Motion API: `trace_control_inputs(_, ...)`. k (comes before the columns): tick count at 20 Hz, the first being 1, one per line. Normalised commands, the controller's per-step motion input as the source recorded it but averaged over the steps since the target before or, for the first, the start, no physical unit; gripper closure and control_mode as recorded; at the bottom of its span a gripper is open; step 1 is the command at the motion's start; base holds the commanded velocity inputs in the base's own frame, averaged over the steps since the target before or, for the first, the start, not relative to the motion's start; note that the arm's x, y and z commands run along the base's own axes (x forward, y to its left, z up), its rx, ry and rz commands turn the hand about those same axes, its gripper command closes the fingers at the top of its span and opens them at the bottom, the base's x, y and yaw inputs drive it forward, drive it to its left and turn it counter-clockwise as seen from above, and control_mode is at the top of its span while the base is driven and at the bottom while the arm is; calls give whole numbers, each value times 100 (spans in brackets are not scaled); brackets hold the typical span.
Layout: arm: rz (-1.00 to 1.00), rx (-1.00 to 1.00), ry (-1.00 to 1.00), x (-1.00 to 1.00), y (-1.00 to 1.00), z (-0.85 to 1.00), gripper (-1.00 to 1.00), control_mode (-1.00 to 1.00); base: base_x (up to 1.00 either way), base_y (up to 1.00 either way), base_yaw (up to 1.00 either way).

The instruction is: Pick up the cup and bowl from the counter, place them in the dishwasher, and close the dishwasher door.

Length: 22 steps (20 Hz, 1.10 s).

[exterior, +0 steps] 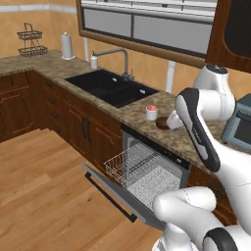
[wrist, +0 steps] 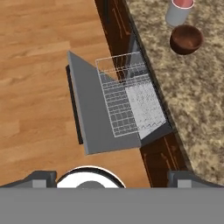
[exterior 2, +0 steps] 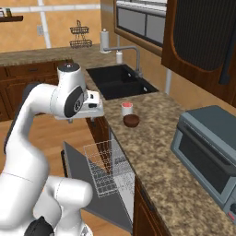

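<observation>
The gripper hangs at the left-centre of the right base view, jaws fully spread and empty, above the dishwasher door, which lies open with the white wire rack drawn out over it. Further off, on the counter, the bowl sits at the upper right of the hand view, the cup just beyond it. Both look light, rigid and probably slick; the cup's straight wall suits a pinch across it, the bowl's rim a pinch over one edge. Both are well apart from the gripper.
</observation>
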Motion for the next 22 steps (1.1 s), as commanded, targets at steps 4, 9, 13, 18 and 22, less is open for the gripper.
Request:
trace_control_inputs(4,0,-1,3,82,-52,-28,-100,-100,0,0,0)
trace_control_inputs(9,0,-4,7,100,-13,-44,-100,-100,0,0,0)
trace_control_inputs(13,0,-8,4,93,-6,-45,-100,-100,0,0,0)
trace_control_inputs(18,0,-10,2,81,-4,-53,-100,-100,0,0,0)
trace_control_inputs(22,0,-9,3,75,-8,-54,-100,-100,0,0,0)
